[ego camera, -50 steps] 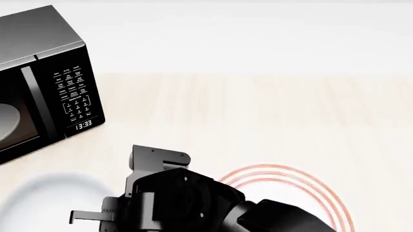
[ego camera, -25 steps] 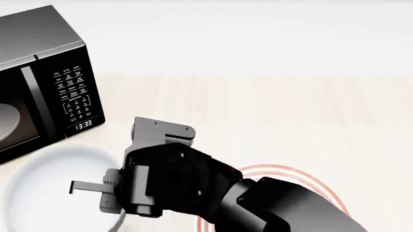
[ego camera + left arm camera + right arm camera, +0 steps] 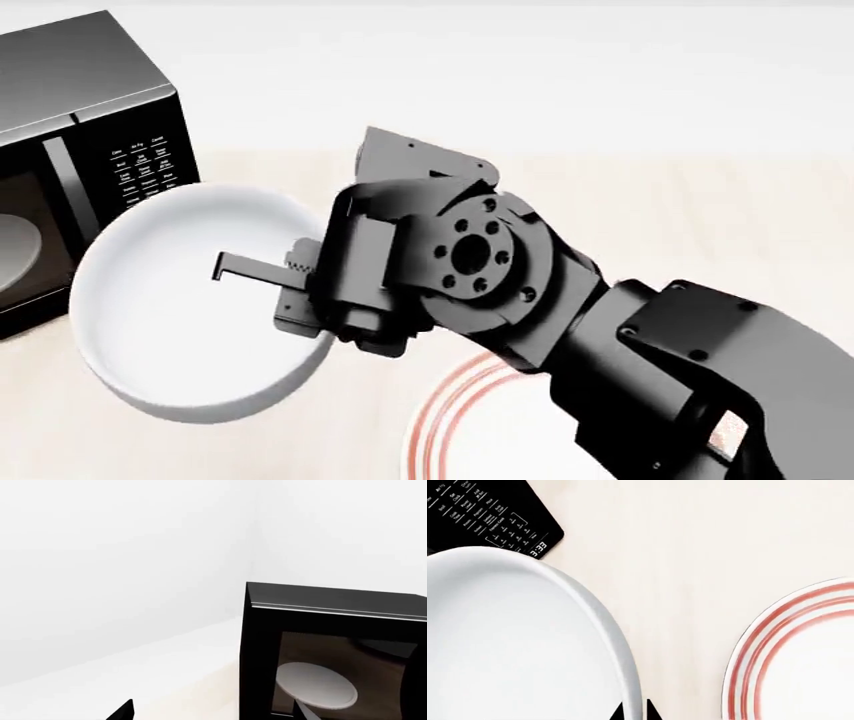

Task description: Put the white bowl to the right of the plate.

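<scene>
The white bowl (image 3: 187, 310) hangs tilted above the table, in front of the microwave, left of the plate. My right gripper (image 3: 310, 292) is shut on its right rim; in the right wrist view the two fingertips (image 3: 618, 713) pinch the bowl's (image 3: 514, 645) rim. The plate (image 3: 447, 415), white with red rings, lies on the table below the right arm, mostly hidden by it; the right wrist view shows its edge (image 3: 800, 655). My left gripper (image 3: 212, 716) is open and empty, facing the microwave, and is out of the head view.
A black microwave (image 3: 80, 150) stands at the back left, with a pale dish (image 3: 317, 686) behind its door and its keypad (image 3: 487, 515) close to the bowl. Pale wooden tabletop (image 3: 667, 220) stretches to the right of the plate.
My right arm has risen and moved away from me and to the right, lifting the bowl off the table. The back right of the plate is now covered by the arm.
</scene>
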